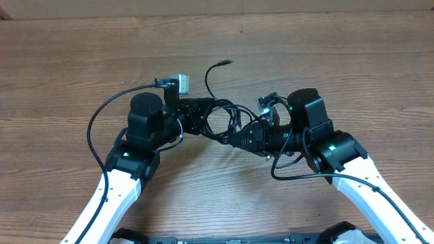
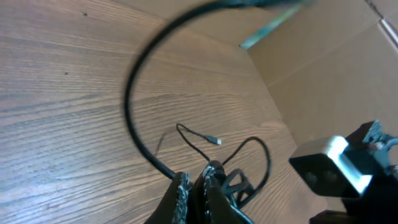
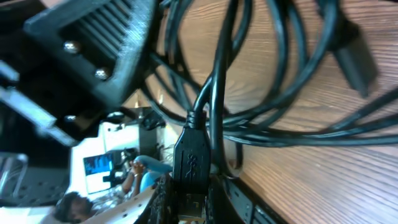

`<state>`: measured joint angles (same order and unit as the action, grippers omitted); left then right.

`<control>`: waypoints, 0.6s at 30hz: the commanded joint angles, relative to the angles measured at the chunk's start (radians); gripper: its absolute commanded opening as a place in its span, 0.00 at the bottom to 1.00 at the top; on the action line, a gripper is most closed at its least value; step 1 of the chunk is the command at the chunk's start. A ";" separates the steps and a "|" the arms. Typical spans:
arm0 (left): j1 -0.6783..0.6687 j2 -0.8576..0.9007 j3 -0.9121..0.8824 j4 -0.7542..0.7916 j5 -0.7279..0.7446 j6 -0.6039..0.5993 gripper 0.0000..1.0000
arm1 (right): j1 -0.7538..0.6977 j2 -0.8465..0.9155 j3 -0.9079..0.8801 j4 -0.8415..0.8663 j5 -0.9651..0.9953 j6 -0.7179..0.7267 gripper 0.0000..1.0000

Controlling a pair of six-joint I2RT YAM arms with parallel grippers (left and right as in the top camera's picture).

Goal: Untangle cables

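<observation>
Left gripper [image 2: 198, 186] clamped on tangled cables [image 1: 229, 116]; right gripper [image 3: 186, 202] clamped on black plug [image 3: 189, 146] of same tangle, embossed mark is a USB logo

A brown wood-grain surface [image 1: 68, 61] is stretching across the whole overhead view. A tan cardboard wall [image 2: 323, 68] is standing along its far edge in the left wrist view. Beyond the surface's edge, in the right wrist view, a blurred person [image 3: 142, 177] in a light blue top is sitting beside a glowing screen [image 3: 98, 165].
</observation>
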<state>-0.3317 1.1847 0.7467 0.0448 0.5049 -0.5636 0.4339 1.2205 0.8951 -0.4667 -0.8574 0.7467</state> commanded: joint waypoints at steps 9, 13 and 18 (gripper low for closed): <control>-0.009 -0.015 0.004 -0.048 -0.050 0.202 0.04 | 0.005 -0.002 0.013 0.024 -0.105 0.015 0.04; -0.009 -0.015 0.004 -0.048 -0.052 0.202 0.04 | 0.005 -0.002 0.013 0.024 -0.097 0.016 0.04; -0.009 -0.015 0.004 -0.049 -0.052 0.202 0.04 | 0.005 -0.001 0.013 0.024 -0.082 0.016 0.07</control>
<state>-0.3340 1.1797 0.7467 0.0071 0.4744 -0.4068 0.4335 1.2243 0.8951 -0.4625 -0.9089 0.7822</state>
